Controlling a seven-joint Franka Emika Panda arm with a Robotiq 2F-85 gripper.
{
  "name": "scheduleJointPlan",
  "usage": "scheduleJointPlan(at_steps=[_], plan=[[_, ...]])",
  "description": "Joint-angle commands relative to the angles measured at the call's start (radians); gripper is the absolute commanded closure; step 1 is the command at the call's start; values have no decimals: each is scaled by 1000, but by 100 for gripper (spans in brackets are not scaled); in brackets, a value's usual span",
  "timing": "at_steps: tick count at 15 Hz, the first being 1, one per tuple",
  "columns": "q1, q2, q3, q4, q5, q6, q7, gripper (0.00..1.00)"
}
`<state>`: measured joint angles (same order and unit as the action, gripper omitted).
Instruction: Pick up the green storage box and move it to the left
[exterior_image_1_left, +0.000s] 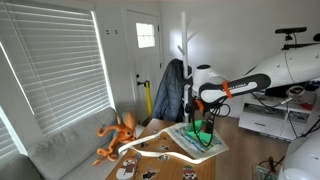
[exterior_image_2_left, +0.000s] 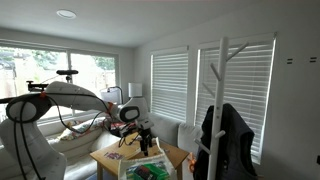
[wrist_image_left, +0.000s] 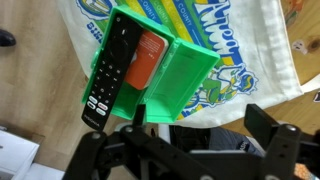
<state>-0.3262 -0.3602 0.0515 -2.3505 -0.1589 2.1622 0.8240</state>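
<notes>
Wrist view was the useful one here. The box (wrist_image_left: 185, 80) sat tilted on the sheet (wrist_image_left: 250, 50), that white one with the green and yellow print, which lay on the desk (exterior_image_2_left: 175, 155). A black remote (wrist_image_left: 110, 65) lay lengthwise in the box's left compartment, with some orange thing (wrist_image_left: 150, 55) in the slot just right of it. Couldn't make out what the orange thing was. The right part of the box just showed bare green.

The pincer (wrist_image_left: 195, 125) came in from the bottom of the wrist view, at the box's near edge. Its jaws stood wide apart and weren't clamped on anything. The right finger (wrist_image_left: 268, 128) sat clear of the box, over the sheet. The left one was harder to read, as it blended into the dark linkage.

In an exterior view the arm reached in from the right, with the pincer (exterior_image_1_left: 203, 122) low over the box (exterior_image_1_left: 203, 131) at the far right of the desk. An orange plush (exterior_image_1_left: 117, 135) sat well to the left. A dark jacket (exterior_image_1_left: 170, 90) hung on the coat rack behind the desk.
</notes>
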Motion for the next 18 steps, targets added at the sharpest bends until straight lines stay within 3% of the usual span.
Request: scheduleJointPlan(at_steps=[1, 3, 11, 18], plan=[[33, 1, -30, 3, -13, -4, 9, 0], [18, 34, -43, 24, -17, -20, 36, 0], [58, 204, -150, 138, 99, -30, -110, 0], [78, 301, -179, 245, 101, -249, -95, 0]])
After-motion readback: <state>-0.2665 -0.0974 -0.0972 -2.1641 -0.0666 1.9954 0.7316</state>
